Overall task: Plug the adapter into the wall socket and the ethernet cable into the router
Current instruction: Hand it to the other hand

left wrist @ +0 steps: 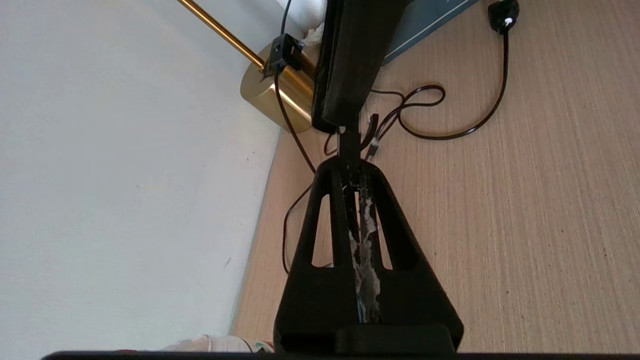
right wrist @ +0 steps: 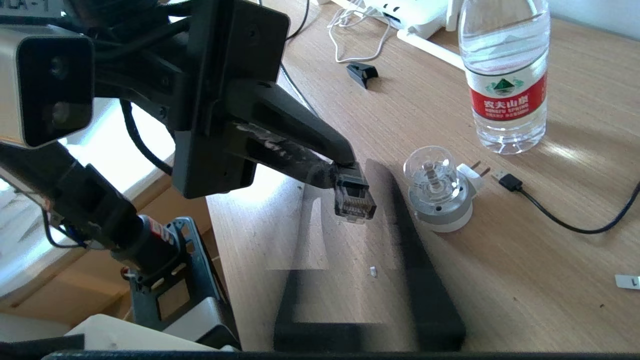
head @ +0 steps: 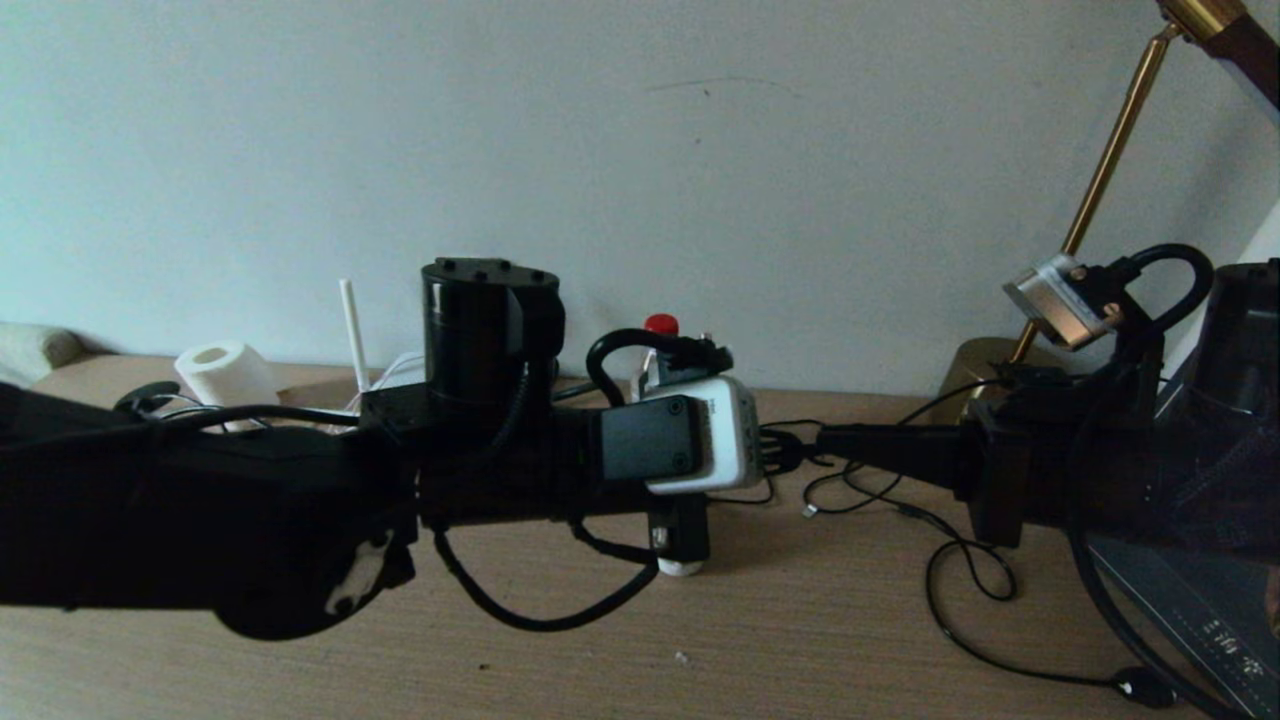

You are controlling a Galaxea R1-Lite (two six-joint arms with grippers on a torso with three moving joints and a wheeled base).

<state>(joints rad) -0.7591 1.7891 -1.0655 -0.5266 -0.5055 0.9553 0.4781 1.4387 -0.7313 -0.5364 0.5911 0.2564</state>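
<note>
My left gripper [head: 785, 450] reaches across the desk's middle, shut on the ethernet cable's small clear connector [right wrist: 354, 197], which sticks out past its fingertips [left wrist: 348, 150]. The black cable [head: 960, 575] trails in loops over the desk to its round disc [head: 1140, 687]. My right gripper [head: 826, 443] faces it tip to tip, nearly shut; the connector shows by its fingertips, untouched. The white router [right wrist: 415, 12] lies at the desk's far end, one antenna [head: 352, 330] upright, with a thin white cord [right wrist: 350, 37] beside it. The adapter's cube and the wall socket are out of view.
A water bottle [right wrist: 505, 75], a white plug-in night light with a clear dome [right wrist: 440, 190], a black USB cable [right wrist: 510, 181] and a small black clip [right wrist: 362, 74] lie near the grippers. The brass lamp base [head: 985, 365] stands by the wall; a paper roll [head: 225, 375] sits far left.
</note>
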